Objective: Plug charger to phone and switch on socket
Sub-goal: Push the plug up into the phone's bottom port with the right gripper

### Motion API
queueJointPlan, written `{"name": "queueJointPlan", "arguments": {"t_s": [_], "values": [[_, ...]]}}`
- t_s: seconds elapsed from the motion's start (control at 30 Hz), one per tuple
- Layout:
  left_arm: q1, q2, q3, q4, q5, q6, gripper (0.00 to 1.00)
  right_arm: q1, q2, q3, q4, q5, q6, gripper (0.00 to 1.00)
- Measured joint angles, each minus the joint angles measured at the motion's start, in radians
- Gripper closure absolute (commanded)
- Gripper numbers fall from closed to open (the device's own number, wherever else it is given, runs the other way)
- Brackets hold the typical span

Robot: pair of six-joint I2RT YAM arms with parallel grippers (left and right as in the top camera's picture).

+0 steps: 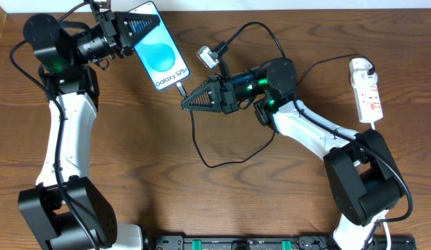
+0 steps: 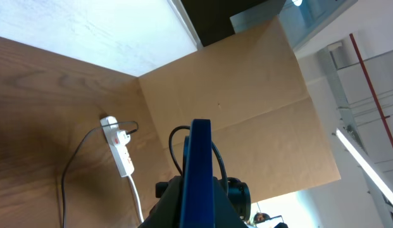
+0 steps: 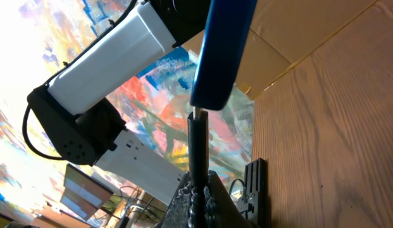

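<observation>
Two arms share a brown wood-grain worktop [image 1: 271, 208] w/ a matte finish. The left arm [image 1: 62, 139] and right arm [image 1: 309, 130], white shells w/ black joints, both have their bases cut off at the btm edge of the overhead view.

The left jaws are clamped on the top end of the phone [image 1: 159, 59], partly hiding that end. It is a slim flat rectangle w/ a lit blue-cyan screen, sitting diagonal at upper left. The left wrist cam shows it edge-on only, as a thin blue strip [image 2: 199, 164].

The socket [image 1: 366, 90], a white elongated plastic strip w/ red marks, lies far right, well apart from the phone. Its switch position is too small to read.

The right jaws are pinched tight on the plug end of the charger [image 1: 201, 156], whose thin black cable loops loose on the worktop. The plug tip [image 3: 195, 115], small and metallic, meets the phone's lower edge. How deep it sits, can't tell.
</observation>
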Motion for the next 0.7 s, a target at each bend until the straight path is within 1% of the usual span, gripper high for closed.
{"name": "queueJointPlan", "arguments": {"t_s": [0.7], "values": [[-0.034, 0.0, 0.0, 0.0, -0.009, 0.006, 0.93, 0.0, 0.0, 0.0, 0.002, -0.013, 0.005, 0.99]]}}
